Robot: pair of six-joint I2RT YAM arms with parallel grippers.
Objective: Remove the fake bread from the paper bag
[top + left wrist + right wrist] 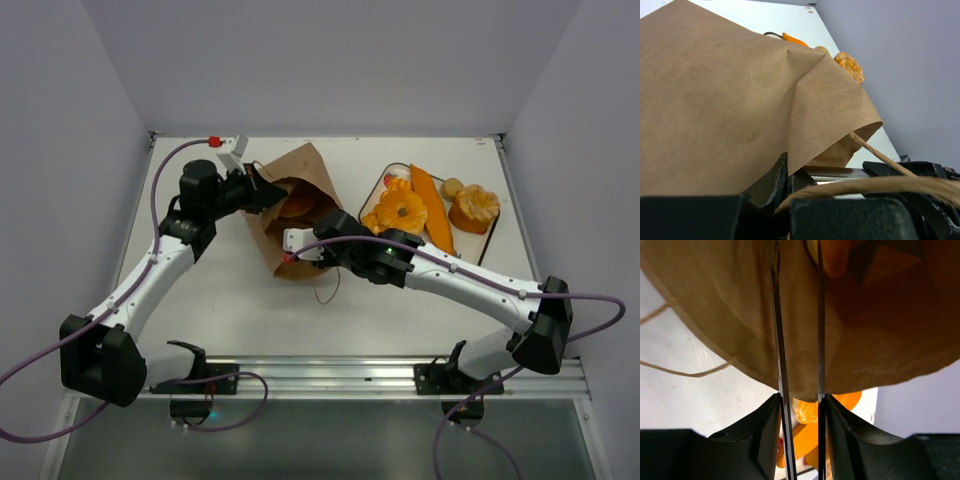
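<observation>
The brown paper bag (pixel 318 172) stands tilted at the table's middle back, mouth up toward the right arm. My left gripper (pixel 262 190) is shut on the bag's edge (pixel 715 100), the paper pinched between the jaws at my left gripper (pixel 787 175). My right gripper (pixel 800 400) holds the metal tongs (pixel 780 340), whose two thin blades reach into the bag's mouth. An orange piece of fake bread (pixel 832 257) shows inside the bag near the blade tips. In the top view my right gripper (pixel 335 225) sits at the bag's mouth.
A tray (pixel 490 240) at the back right carries a ring-shaped loaf (pixel 398 212), a baguette (pixel 432 205), a knobbly piece (pixel 474 207) and a small roll (pixel 452 187). The bag's string handle (pixel 328 290) sticks out from the rim. Grey walls enclose three sides.
</observation>
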